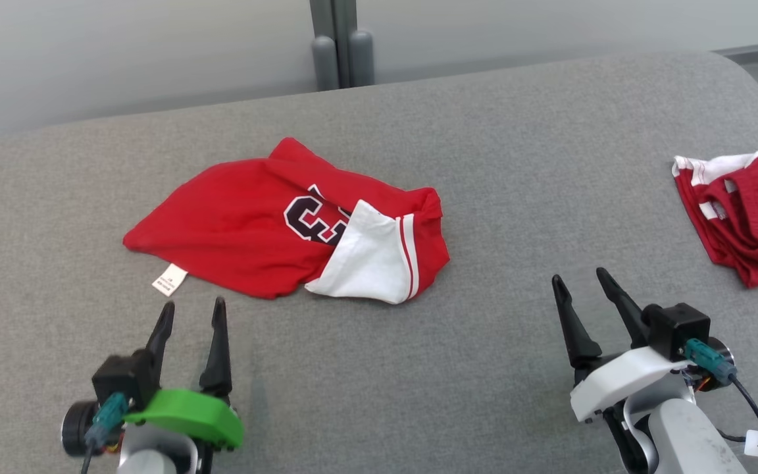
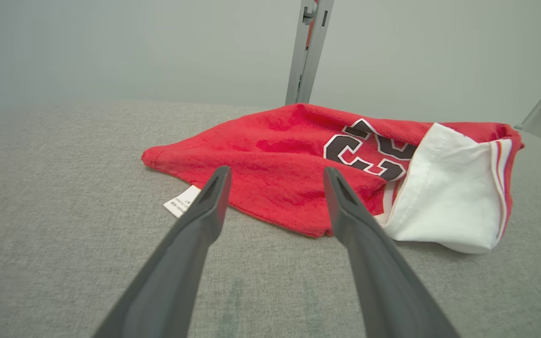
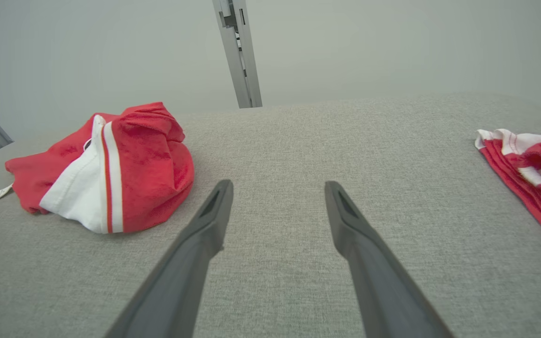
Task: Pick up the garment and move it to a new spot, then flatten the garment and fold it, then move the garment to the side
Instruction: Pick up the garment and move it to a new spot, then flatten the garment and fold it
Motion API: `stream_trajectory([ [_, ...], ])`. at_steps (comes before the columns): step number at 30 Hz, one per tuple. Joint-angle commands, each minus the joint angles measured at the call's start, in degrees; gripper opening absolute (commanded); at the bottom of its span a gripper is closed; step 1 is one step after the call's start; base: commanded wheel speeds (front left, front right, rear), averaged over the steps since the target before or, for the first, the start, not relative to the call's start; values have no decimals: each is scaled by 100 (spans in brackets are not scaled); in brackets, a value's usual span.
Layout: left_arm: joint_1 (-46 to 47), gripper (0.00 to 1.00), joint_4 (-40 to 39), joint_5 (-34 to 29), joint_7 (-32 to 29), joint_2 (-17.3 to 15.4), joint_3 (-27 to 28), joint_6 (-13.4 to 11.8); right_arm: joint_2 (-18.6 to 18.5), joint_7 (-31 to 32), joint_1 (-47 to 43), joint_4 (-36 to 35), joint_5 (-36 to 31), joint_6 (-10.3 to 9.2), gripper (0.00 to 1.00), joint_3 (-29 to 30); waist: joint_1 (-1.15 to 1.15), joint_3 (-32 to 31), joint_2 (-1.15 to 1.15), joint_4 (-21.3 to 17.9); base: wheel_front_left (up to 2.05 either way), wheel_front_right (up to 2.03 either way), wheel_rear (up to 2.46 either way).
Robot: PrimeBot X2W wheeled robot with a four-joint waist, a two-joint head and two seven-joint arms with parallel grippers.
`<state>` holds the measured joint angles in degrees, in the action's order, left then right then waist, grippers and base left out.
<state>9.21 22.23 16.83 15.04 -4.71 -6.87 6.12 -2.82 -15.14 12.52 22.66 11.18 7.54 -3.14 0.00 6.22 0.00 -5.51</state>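
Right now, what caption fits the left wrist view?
Open left gripper facing a crumpled red garment on the grey surface.

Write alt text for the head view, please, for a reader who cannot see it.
A crumpled red garment with a white sleeve and dark lettering lies on a grey fabric surface. The open left fingers and right fingers sit below it; another red-and-white garment lies at right.
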Motion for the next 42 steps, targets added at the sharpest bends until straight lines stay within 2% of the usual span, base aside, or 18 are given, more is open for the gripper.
stream_trajectory([
  [1,-264,100,-41,-62,18,20,134,37,-21,1,-120,37,33,-11,100,-26,0,-221,0,178,0,0,0],
  [7,-909,100,-241,-173,18,138,492,96,-20,1,-307,93,53,-11,100,-72,0,-303,0,261,0,0,0],
  [13,-863,100,-242,-194,18,170,492,137,-19,1,-241,94,-39,-11,100,-238,0,-201,0,364,0,0,0],
  [17,-654,100,-235,-64,18,173,353,136,-19,0,86,73,-105,-11,100,-637,0,-14,0,543,0,0,0],
  [22,-418,100,-197,98,17,172,127,137,-21,1,674,195,-114,-11,100,-1496,0,309,0,911,0,0,0],
  [30,-202,100,-102,280,18,170,-146,139,-27,0,1717,1085,-3,-11,100,-2564,0,806,0,1533,0,0,0],
  [39,46,100,-78,420,17,172,-330,140,-27,2,2418,2371,60,-11,100,-2854,0,1224,0,2049,0,0,0],
  [40,63,100,-81,421,18,172,-342,140,-30,4,2459,2512,70,-11,95,-2866,0,1241,0,2075,0,0,0],
  [41,73,100,-80,432,18,173,-348,140,-29,6,2477,2603,90,-11,85,-2884,0,1255,0,2094,0,0,0],
  [42,85,100,-77,439,18,172,-346,139,-27,11,2488,2692,117,-11,49,-2906,0,1265,0,2108,0,0,0],
])
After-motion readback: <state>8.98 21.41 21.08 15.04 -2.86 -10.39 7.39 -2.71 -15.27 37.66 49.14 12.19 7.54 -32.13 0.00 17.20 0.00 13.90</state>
